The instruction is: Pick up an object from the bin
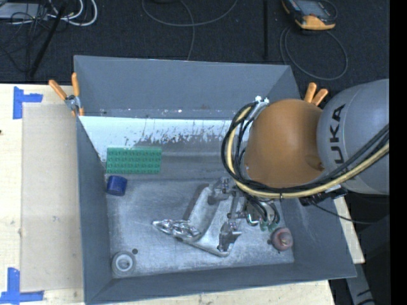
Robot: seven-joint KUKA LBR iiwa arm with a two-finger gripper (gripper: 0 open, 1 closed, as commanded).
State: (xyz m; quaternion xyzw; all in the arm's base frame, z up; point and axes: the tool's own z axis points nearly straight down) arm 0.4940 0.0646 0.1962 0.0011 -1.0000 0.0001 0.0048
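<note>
Grey metal bin (92, 234), floor scuffed and mostly bare. By the front left corner, a small grey round cap (123, 262) lies alone. Toward the front right corner sits a reddish round knob (280, 238), just beside the arm's cables (267, 218).

The pincer (226, 237) hangs low over the middle of the floor, at the right end of a shiny, silvery, irregular piece (180, 228) that stretches leftward. This piece is judged the likeliest pick, as it lies directly beneath. Whether the pincer is wide, narrow or gripping cannot be told, and contact with the piece is likewise unclear. The knob lies close enough to risk a nudge.

Farther back, near the left wall, sits a small blue block (116, 185). Behind it, at the foot of the far wall, lies a flat green studded plate (133, 161). Both are well apart from the pincer and do not obstruct it. The arm's orange cover (280, 145) overhangs the far right corner.
</note>
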